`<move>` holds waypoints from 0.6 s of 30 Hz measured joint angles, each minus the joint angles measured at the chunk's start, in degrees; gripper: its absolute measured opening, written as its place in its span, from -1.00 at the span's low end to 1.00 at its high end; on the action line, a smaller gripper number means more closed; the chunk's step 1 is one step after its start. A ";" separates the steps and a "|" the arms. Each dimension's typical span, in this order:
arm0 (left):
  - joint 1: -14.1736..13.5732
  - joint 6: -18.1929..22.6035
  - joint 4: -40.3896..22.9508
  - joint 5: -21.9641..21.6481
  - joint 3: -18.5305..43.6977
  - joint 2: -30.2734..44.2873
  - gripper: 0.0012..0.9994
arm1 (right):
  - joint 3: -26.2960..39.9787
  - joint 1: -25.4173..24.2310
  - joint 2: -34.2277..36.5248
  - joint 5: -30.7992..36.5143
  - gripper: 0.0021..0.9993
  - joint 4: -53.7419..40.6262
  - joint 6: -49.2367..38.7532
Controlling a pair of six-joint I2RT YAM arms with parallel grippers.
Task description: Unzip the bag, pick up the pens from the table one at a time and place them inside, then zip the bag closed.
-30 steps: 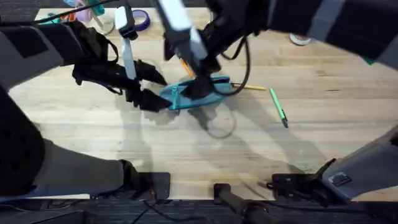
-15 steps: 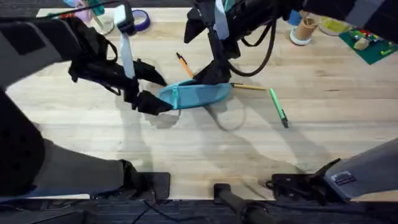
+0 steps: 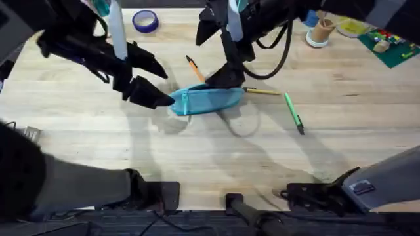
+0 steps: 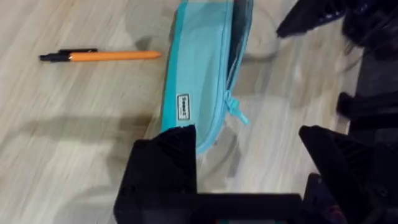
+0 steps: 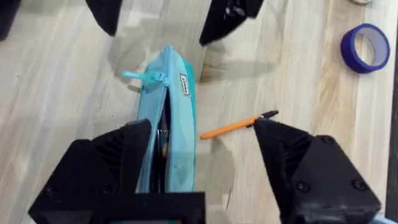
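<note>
- Since half a second before: left hand (image 3: 149, 80) lifted up and drawn back from the bag (image 3: 207, 100), fingers spread and holding nothing; right hand almost still; bag and pens unmoved.
- Right hand (image 3: 226, 74) poised at the bag's far end, fingers spread wide, nothing pinched.
- Bag lying on the tabletop (image 3: 341, 131) between the two hands, zipper partly open; soft, light fabric, likely to slump and slide under a pull, so best pinned at one end and worked by the zipper pull (image 4: 236, 111).
- Orange pen (image 3: 193, 67) just beyond the bag, near the right hand; yellow pen (image 3: 262, 92) touching the bag's end; green pen (image 3: 293, 113) well apart. Slim, light, prone to rolling; best pinched mid-barrel.
- Blue tape roll (image 3: 145, 20) beyond the left hand, clear of the work.
</note>
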 joint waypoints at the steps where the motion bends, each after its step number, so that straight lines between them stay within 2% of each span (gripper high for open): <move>1: 0.00 -0.40 -0.05 -0.59 0.13 -0.99 1.00 | 0.00 -0.20 0.00 0.00 0.99 0.00 0.00; 6: -0.02 -5.42 0.11 -4.56 1.49 -9.62 1.00 | 0.00 -1.41 0.01 0.00 0.99 0.00 0.11; 12: -0.48 -16.20 1.71 -9.73 2.34 -20.77 1.00 | 0.00 -2.26 0.01 0.00 0.99 0.04 0.27; 18: -4.33 -27.16 1.66 -14.78 2.34 -28.81 1.00 | 0.00 -2.26 0.00 0.00 0.99 0.24 0.41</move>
